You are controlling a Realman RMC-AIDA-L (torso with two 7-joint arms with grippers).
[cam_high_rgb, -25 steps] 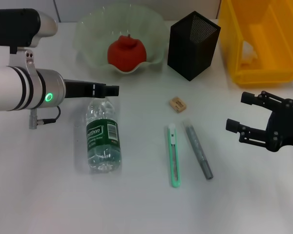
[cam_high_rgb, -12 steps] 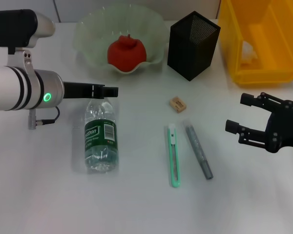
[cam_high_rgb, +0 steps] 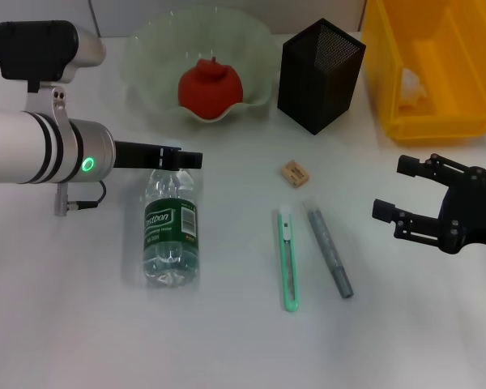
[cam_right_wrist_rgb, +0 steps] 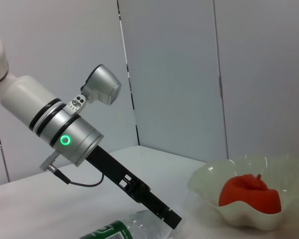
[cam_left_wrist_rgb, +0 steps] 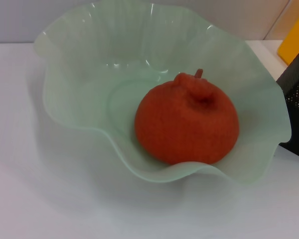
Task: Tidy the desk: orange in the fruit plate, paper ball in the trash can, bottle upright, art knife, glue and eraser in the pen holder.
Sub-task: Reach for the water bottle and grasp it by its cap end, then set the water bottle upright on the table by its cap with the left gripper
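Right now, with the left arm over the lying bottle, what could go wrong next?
The bottle lies on its round side with the left gripper at its cap end; a glancing touch could roll it away. Rolling right, it might hit the art knife and the glue. Lifted by the cap end alone, it may swing or slip before standing upright.

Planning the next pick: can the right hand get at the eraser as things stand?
Probably yes. The right hand hangs open over bare table, and the eraser lies alone in the open, apart from the knife and glue stick. The pen holder stands behind it, off the direct path.
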